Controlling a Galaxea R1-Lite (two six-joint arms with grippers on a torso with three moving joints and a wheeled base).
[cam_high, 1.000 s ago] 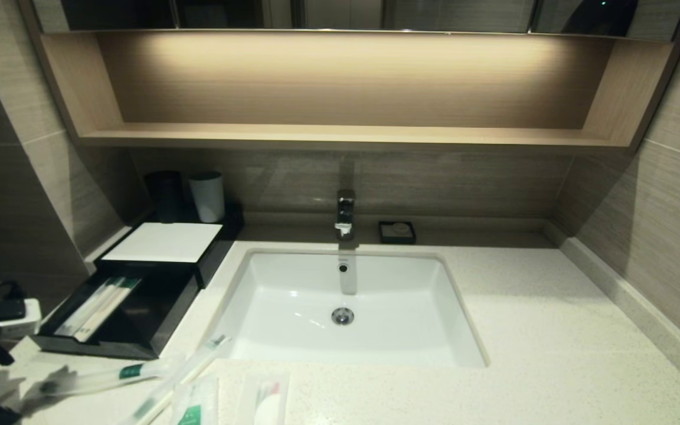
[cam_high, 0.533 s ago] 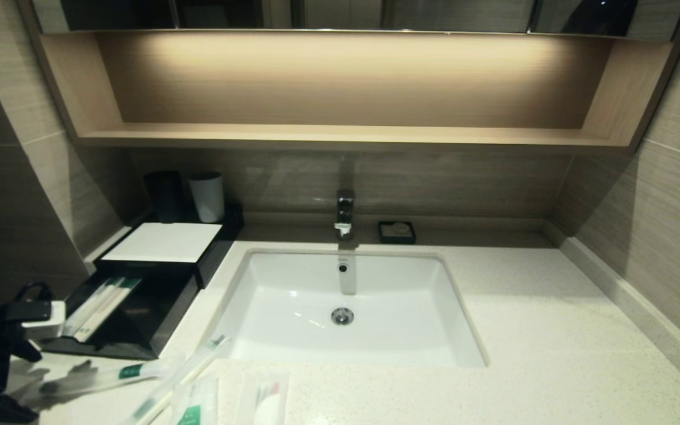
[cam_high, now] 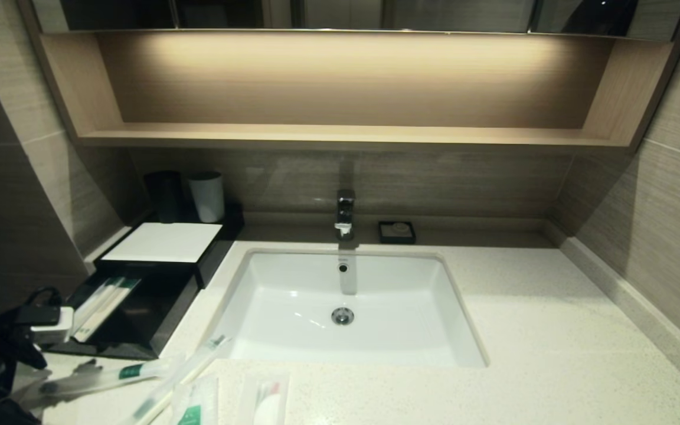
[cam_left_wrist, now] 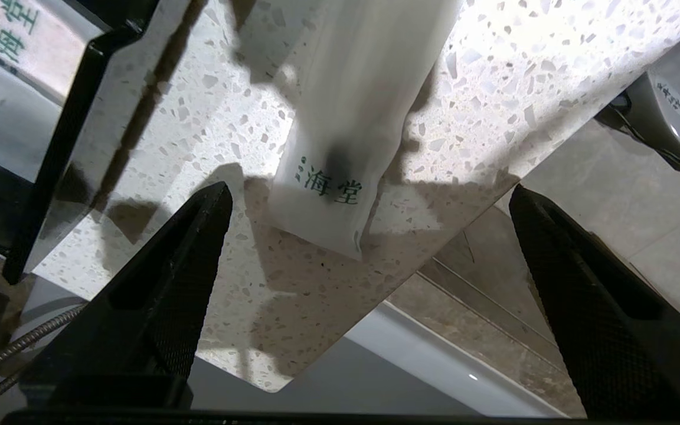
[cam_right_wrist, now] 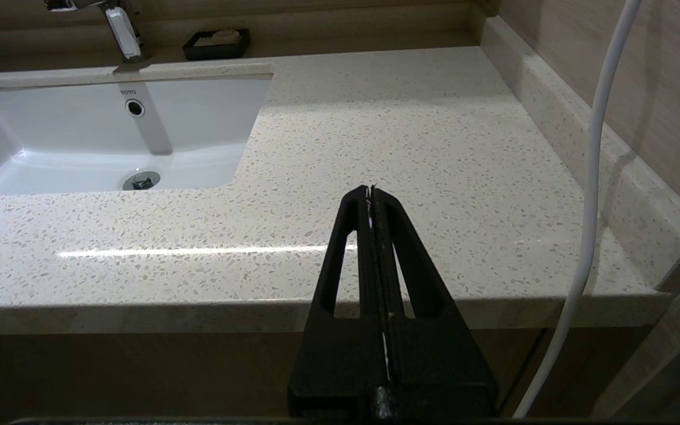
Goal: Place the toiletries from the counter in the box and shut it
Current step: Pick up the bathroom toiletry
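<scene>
The left pincer [cam_left_wrist: 369, 200] hangs spread wide over the near left corner of the desk [cam_high: 523, 330], with nothing between its tips. Just under it lies the near end of a toothbrush packet [cam_left_wrist: 352, 118], flat on the speckled stone and close to the desk's edge.

The step in hand looks like picking up this packet. To do it well, the pincer should come straight down so its 2 tips land on either side of the packet's width, not its length. The film is thin and slippery, so a grip low against the stone, over the stiff handle inside, should hold better than a pinch on loose wrap. Since the end sits close to the edge, a sideways nudge could push it off.

The box [cam_high: 166, 243] stands at the left, close to the packets, with its drawer [cam_high: 139, 321] pulled open and 2 long white packets already inside. On the near desk there are also a second toothbrush packet [cam_high: 189, 369], a green sachet [cam_high: 195, 407] and a packet with a white round piece [cam_high: 266, 404].

The right pincer [cam_right_wrist: 371, 192] is parked near the right front edge of the desk, its tips pressed together.

Readable writing: green Chinese characters "海堂" on the packet, and "TOTO" on the sink [cam_right_wrist: 127, 92] above the overflow hole.
</scene>
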